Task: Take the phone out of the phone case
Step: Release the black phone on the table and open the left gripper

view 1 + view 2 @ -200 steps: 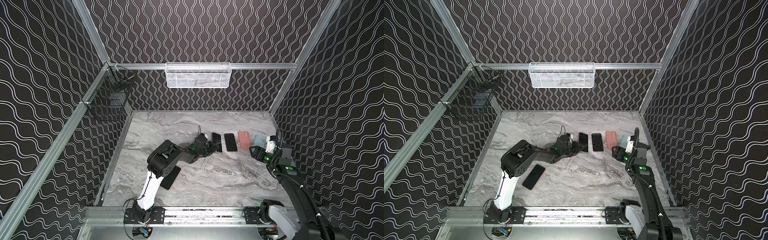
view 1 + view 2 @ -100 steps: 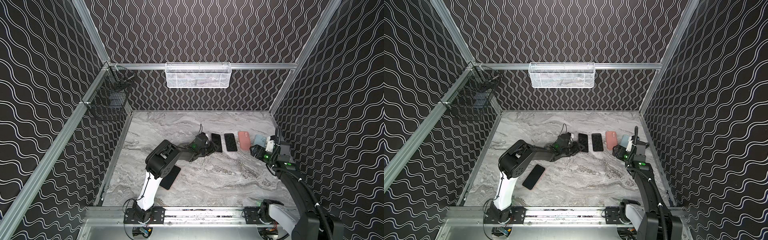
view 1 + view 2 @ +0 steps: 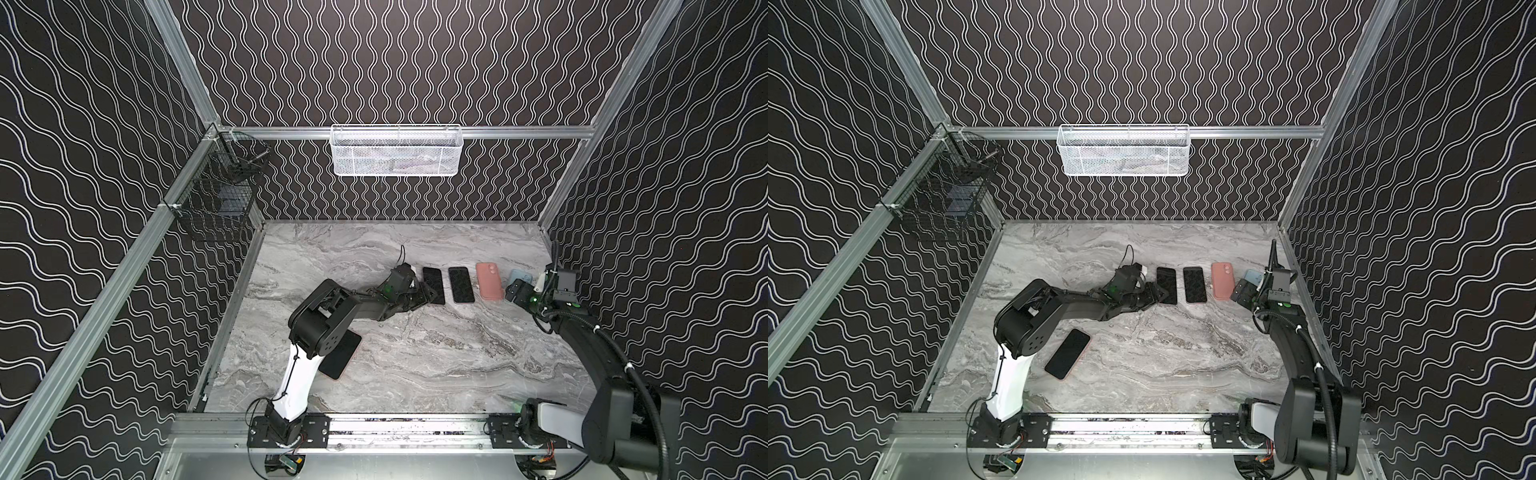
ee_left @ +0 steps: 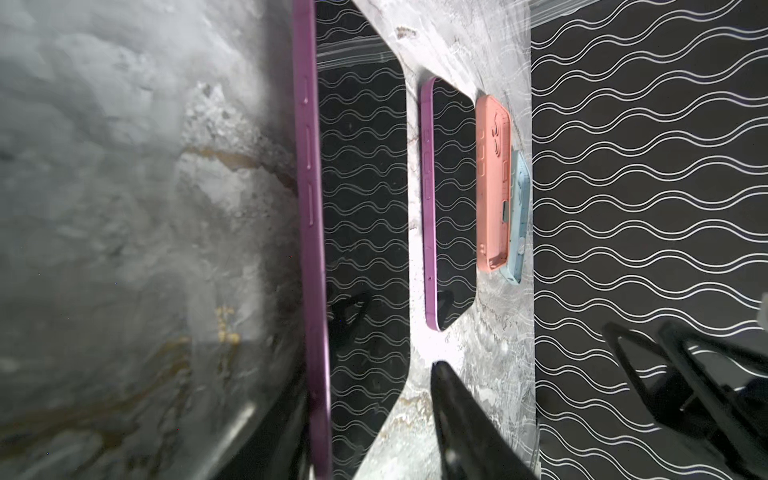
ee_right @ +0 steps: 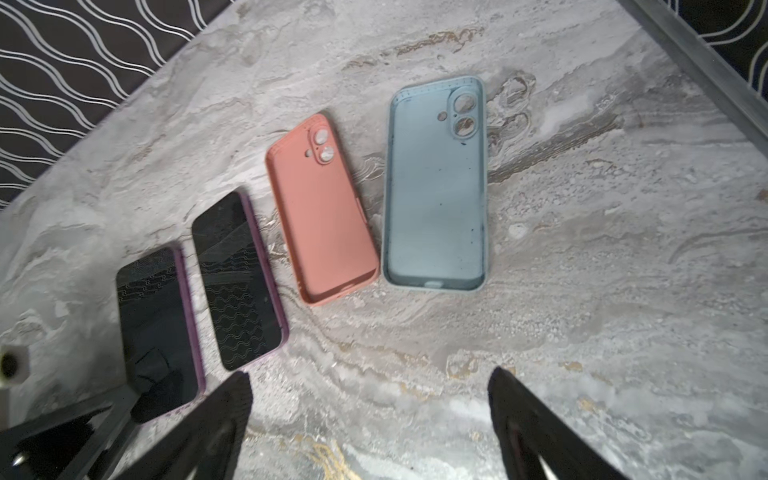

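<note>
The left gripper (image 3: 420, 298) had its jaws apart astride the lower end of the purple-edged phone (image 3: 433, 284), which lay uncased on the table (image 3: 415, 353) near frame centre in both top views. The right gripper (image 5: 372, 376) stood wide apart and empty near the empty blue case (image 5: 436, 199) at mid-right.

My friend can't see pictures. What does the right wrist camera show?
Two empty phone cases, a pink case and a light blue case, lie open side up on a marble table. Beside the pink case lie two purple-edged phones, screens up. The right gripper is open, holding nothing.
</note>
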Controlling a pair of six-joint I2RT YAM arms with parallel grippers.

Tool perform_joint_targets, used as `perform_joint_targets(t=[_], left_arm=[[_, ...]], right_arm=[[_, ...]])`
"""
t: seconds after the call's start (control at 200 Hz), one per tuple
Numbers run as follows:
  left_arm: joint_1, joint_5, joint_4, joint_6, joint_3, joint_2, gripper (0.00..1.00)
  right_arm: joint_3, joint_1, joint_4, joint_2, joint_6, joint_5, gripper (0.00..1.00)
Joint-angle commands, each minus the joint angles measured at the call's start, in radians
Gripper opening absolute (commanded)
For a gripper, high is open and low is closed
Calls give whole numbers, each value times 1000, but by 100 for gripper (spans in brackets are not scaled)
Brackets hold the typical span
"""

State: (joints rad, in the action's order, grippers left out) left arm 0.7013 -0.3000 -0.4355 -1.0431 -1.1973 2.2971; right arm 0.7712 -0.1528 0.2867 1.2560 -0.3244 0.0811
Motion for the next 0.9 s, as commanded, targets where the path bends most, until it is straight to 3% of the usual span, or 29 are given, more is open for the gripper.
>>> perform_joint_targets(t=[0.0, 0.506, 0.716, 0.771, 0.896], left_arm=[[-5, 14, 1, 33, 7, -16, 49], [-14, 29, 74, 78, 22, -67, 52], [-15, 58, 234, 138, 20, -208, 93], [-16, 63, 285, 159, 20, -253, 98], [-17, 76, 366, 198, 36, -368, 99]], right_arm=[[37, -4, 15, 46, -1, -33, 91], [220, -19, 61, 296, 36, -111, 90], [303, -19, 65, 369, 33, -101, 90], [329, -19, 78, 397, 37, -104, 90], [344, -19, 52, 423, 38, -72, 90]])
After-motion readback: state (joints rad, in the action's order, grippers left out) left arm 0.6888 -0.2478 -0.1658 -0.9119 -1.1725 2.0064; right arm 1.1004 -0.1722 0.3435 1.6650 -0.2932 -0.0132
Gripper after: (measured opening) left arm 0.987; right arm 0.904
